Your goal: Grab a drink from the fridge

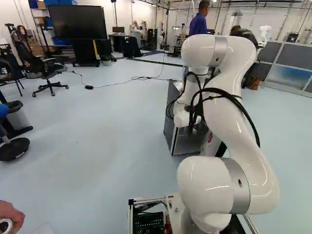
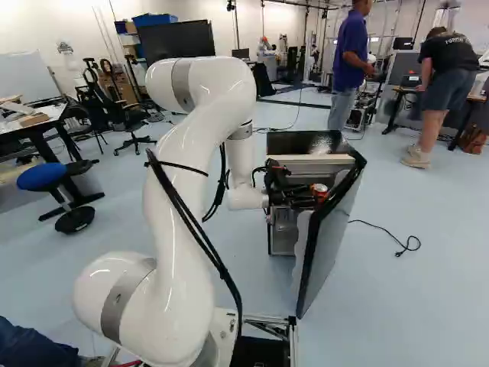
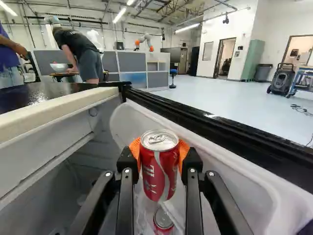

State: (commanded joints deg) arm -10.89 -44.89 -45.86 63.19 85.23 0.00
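Wrist view: grasping firmly, with the gripper (image 3: pixel 159 152), a red can (image 3: pixel 160 178) upright over the door shelf (image 3: pixel 244 176), near the black edge of the fridge door (image 3: pixel 220 128), above a second can (image 3: pixel 163 220); likely pinched from both sides for lifting straight out.

Ceiling lights (image 3: pixel 119 13) burn bright across the room; glare glints off the white arm (image 1: pixel 227 97) and the black fridge top (image 3: pixel 46 93).

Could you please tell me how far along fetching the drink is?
Done: the fridge door stands open, and the hand grips a red can between its orange pads, above a second can. Left, it seems: lifting it clear of the door bin.
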